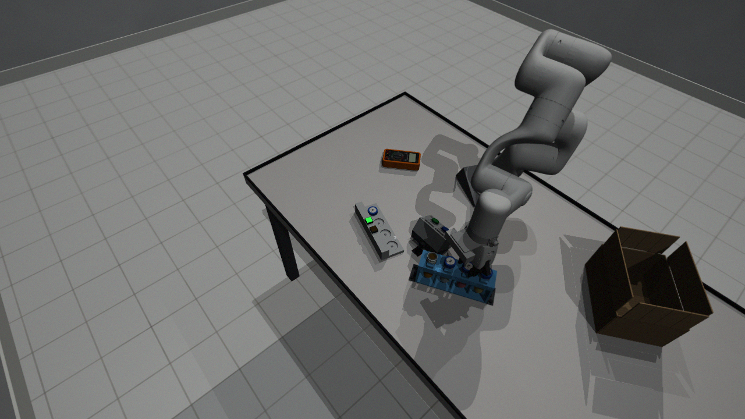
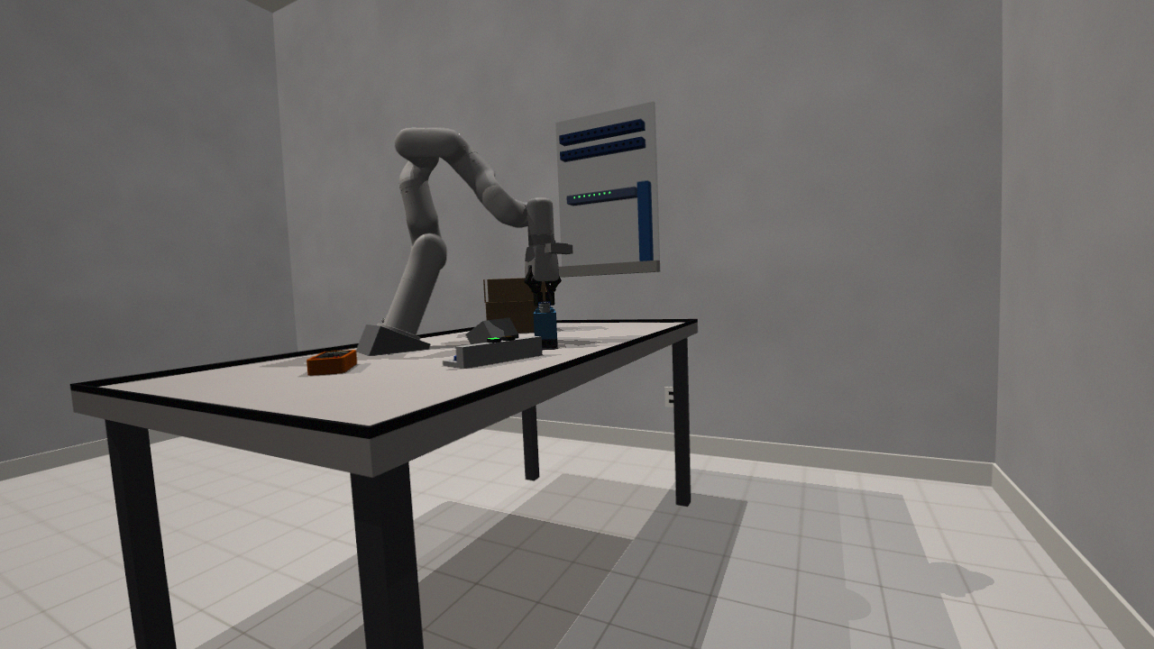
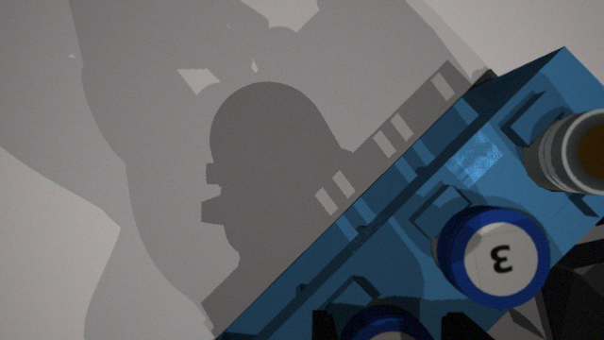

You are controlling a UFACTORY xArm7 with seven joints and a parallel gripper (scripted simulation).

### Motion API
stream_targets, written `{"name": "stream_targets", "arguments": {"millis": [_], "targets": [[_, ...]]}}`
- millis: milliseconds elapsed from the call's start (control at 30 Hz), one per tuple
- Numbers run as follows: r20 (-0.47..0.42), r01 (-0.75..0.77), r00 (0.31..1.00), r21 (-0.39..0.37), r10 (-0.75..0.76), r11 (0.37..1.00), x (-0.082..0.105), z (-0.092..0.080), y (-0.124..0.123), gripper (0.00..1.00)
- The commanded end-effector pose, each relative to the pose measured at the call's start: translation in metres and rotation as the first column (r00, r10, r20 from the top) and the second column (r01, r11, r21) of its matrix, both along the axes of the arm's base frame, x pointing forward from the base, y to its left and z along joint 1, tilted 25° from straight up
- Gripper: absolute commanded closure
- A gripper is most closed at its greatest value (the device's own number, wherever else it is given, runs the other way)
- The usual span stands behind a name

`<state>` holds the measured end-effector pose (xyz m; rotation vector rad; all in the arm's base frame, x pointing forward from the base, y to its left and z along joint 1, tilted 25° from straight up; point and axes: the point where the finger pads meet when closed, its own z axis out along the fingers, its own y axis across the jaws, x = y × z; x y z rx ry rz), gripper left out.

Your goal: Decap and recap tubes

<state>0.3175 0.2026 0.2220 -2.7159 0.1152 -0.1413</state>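
Observation:
The blue decapping station (image 1: pixel 436 279) (image 2: pixel 545 327) (image 3: pixel 406 189) stands near the table's front edge. Tube 4 (image 1: pixel 431 256) (image 3: pixel 578 153) is uncapped, with brown liquid showing. Cap 3 (image 1: pixel 449 262) (image 3: pixel 495 257) sits on its tube. My gripper (image 1: pixel 471 268) (image 2: pixel 546 301) (image 3: pixel 387 327) is over tube 2, and its fingers stand slightly apart on either side of that tube's blue cap (image 3: pixel 384 321), not clamping it. Tube 1 carries its cap (image 1: pixel 487 272). The grey cap tray (image 1: pixel 389 252) (image 2: pixel 492 351) holds one blue cap (image 1: pixel 372 209) in its far end nest, and its green lamp (image 1: pixel 369 219) is lit.
The dark key housing (image 1: pixel 428 234) with the green key (image 1: pixel 435 220) and the blue key (image 1: pixel 444 228) stands just behind the station. An orange multimeter (image 1: pixel 400 159) (image 2: pixel 331 361) lies farther back. An open cardboard box (image 1: pixel 645 286) stands to the right.

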Motion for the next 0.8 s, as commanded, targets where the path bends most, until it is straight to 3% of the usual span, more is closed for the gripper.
{"name": "stream_targets", "arguments": {"millis": [0, 400, 600, 767], "targets": [[0.004, -0.008, 1.000, 0.004, 0.008, 1.000, 0.0012, 0.0018, 0.0001, 1.00], [0.005, -0.007, 1.000, 0.004, 0.007, 1.000, 0.0012, 0.0018, 0.0001, 1.00], [-0.078, 0.173, 0.982, 0.021, -0.171, 0.985, 0.0013, 0.0016, 0.0002, 1.00], [-0.183, 0.392, 0.906, 0.020, -0.382, 0.920, 0.0013, 0.0014, 0.0003, 1.00]]}}
